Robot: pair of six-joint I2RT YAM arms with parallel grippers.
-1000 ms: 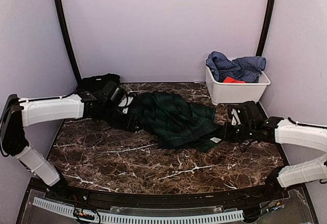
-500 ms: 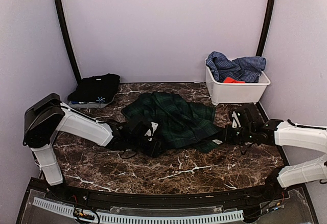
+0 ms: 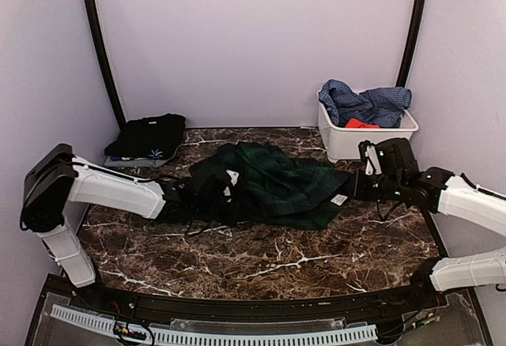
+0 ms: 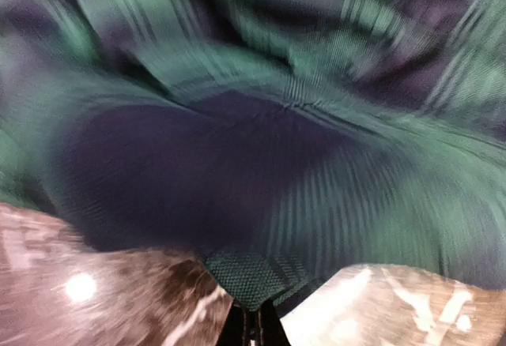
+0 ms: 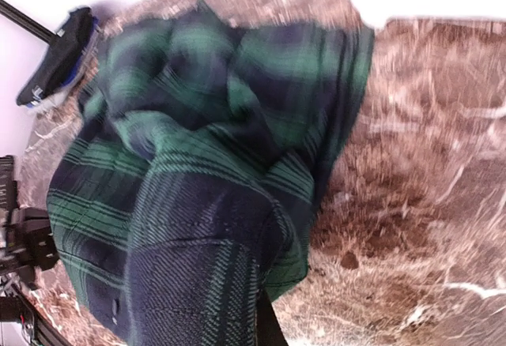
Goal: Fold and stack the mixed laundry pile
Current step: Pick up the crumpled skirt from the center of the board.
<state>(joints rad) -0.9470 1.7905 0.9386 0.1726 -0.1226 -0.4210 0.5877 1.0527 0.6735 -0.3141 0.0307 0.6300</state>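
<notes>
One dark green-navy plaid garment point(image 3: 277, 178) lies crumpled and spread out mid-table on the brown marbled table point(image 3: 261, 263), between the two arms. The left gripper point(image 4: 254, 326) is clenched on a hem corner at its left side. The right gripper point(image 3: 354, 190) is pinched tight on its bunched right edge.

green-navy plaid garment point(image 3: 273, 184) rumpled at centre of worktop point(image 3: 261, 259); black garment point(image 3: 147, 135), apparently folded, rear left; blue checked shirt point(image 3: 368, 103) heaped rear right.
</notes>
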